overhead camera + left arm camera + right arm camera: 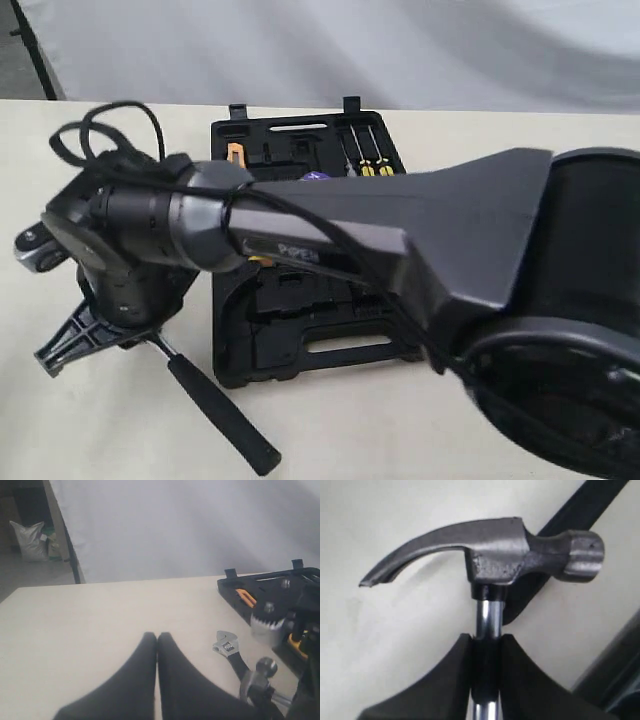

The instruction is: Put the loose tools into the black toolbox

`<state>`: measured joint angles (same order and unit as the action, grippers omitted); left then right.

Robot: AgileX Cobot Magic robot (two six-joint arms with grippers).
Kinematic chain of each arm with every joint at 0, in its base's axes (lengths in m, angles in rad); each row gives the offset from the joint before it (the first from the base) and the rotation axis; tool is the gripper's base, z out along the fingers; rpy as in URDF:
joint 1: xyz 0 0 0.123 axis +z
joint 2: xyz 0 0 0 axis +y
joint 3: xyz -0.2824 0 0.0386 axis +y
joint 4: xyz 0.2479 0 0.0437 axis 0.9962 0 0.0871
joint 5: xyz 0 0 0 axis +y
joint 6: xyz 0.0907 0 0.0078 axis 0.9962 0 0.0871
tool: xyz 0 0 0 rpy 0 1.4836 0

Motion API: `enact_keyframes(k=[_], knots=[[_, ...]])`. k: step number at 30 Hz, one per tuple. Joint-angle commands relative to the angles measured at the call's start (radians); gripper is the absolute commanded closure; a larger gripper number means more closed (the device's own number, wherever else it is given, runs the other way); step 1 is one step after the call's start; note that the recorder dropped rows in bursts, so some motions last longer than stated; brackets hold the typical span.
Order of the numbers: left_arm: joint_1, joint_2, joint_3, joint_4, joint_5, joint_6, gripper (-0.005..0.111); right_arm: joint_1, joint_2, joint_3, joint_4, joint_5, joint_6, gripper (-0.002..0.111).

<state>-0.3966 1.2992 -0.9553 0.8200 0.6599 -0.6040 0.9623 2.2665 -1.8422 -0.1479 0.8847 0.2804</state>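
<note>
My right gripper is shut on the steel shaft of the claw hammer, just below its head. In the exterior view the right arm reaches across to the left and the hammer's black handle slants out toward the table's front. The adjustable wrench lies on the table beside the hammer, with its silver head showing past the arm. The black toolbox lies open behind. A white-purple spot inside it may be the tape roll. My left gripper is shut and empty.
Yellow-handled screwdrivers and an orange-handled tool sit in the far half of the box. The right arm covers much of the box. A white backdrop stands behind the table, and a sack lies on the floor beyond the table's edge.
</note>
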Motion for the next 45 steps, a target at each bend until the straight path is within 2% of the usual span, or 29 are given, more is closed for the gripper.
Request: enact_keyframes(k=[1, 4, 11, 18, 31, 38, 45], knots=[[0.003, -0.008, 0.009, -0.014, -0.017, -0.01, 0.105, -0.003, -0.108, -0.006, 0.005, 0.002, -0.078, 0.109], [0.003, -0.008, 0.009, -0.014, -0.017, -0.01, 0.105, -0.006, -0.138, -0.006, -0.02, 0.043, -0.137, 0.109], [0.003, -0.008, 0.009, -0.014, -0.017, -0.01, 0.105, -0.006, -0.128, -0.006, -0.012, 0.189, -0.469, 0.109], [0.003, -0.008, 0.009, -0.014, -0.017, -0.01, 0.105, -0.006, -0.057, -0.006, 0.271, 0.179, -0.911, 0.109], [0.003, -0.008, 0.009, -0.014, -0.017, -0.01, 0.105, -0.004, 0.045, -0.006, 0.298, 0.135, -0.934, 0.109], [0.003, -0.008, 0.009, -0.014, -0.017, -0.01, 0.105, 0.01, 0.045, -0.006, 0.298, 0.137, -1.093, 0.109], [0.003, -0.008, 0.009, -0.014, -0.017, -0.01, 0.105, 0.018, 0.047, -0.006, 0.306, 0.135, -1.11, 0.109]])
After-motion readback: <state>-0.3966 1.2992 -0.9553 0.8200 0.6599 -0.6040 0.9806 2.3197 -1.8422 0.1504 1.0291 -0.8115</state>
